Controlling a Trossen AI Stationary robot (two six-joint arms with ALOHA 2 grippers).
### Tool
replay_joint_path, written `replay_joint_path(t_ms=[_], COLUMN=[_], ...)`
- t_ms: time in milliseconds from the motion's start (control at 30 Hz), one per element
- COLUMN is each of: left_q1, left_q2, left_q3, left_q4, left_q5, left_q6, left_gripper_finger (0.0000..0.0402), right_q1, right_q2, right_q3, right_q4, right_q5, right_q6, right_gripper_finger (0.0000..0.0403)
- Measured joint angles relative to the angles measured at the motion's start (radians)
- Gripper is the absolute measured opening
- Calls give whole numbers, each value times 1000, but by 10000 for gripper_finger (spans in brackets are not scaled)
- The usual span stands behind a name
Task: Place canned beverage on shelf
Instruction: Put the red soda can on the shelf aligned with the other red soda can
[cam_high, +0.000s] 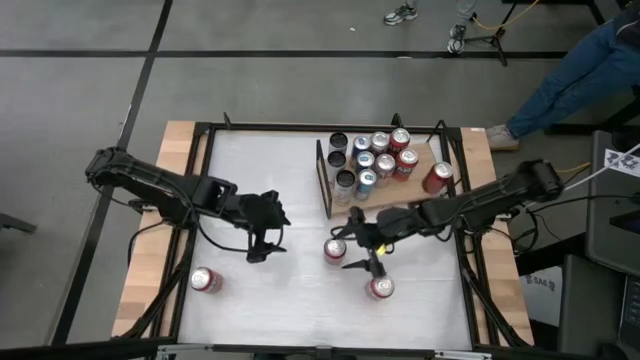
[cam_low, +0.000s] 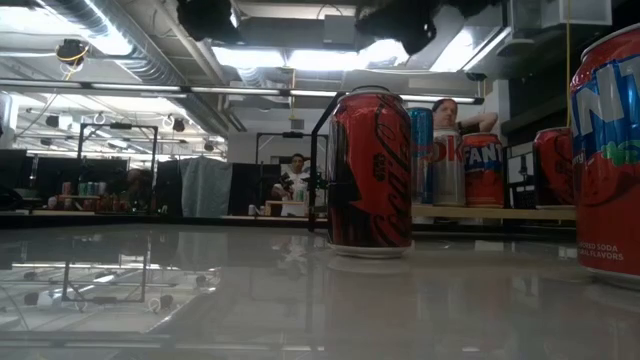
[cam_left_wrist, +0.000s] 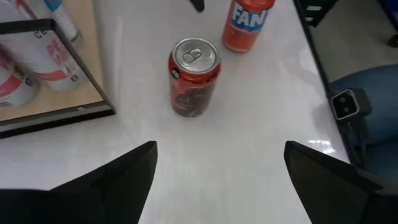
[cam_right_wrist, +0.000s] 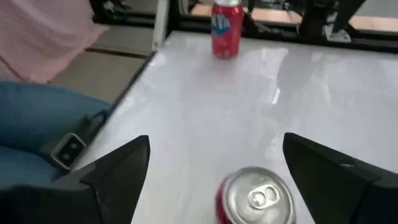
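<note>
A dark red cola can (cam_high: 335, 250) stands upright on the white table, also in the left wrist view (cam_left_wrist: 194, 76) and low view (cam_low: 370, 170). A red Fanta can (cam_high: 381, 288) stands nearer the near edge; it shows in the left wrist view. A third red can (cam_high: 205, 280) stands at the near left. The wooden shelf (cam_high: 412, 190), with a black frame (cam_high: 322, 178), carries several upright cans at the far right. My left gripper (cam_high: 262, 240) is open and empty, left of the cola can. My right gripper (cam_high: 365, 258) is open and empty, above and between the two cans.
A red can (cam_high: 437, 177) stands at the shelf's right end. A black frame (cam_high: 205, 135) rims the table. A person's legs (cam_high: 575, 75) show beyond the far right corner. Open tabletop (cam_high: 280, 170) lies at the far left and middle.
</note>
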Motion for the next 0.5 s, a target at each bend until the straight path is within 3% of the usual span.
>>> replay_joint_path(t_ms=[233, 500], left_q1=[-29, -33], left_q2=[0, 0], left_q3=[0, 0], left_q4=[2, 3], left_q5=[-86, -98], left_q6=[-1, 0], left_gripper_finger=[342, 342], right_q1=[-4, -3], right_q2=[69, 120], right_q3=[0, 0], right_q4=[1, -2], right_q5=[55, 63], right_q6=[-56, -76], right_gripper_finger=[356, 356])
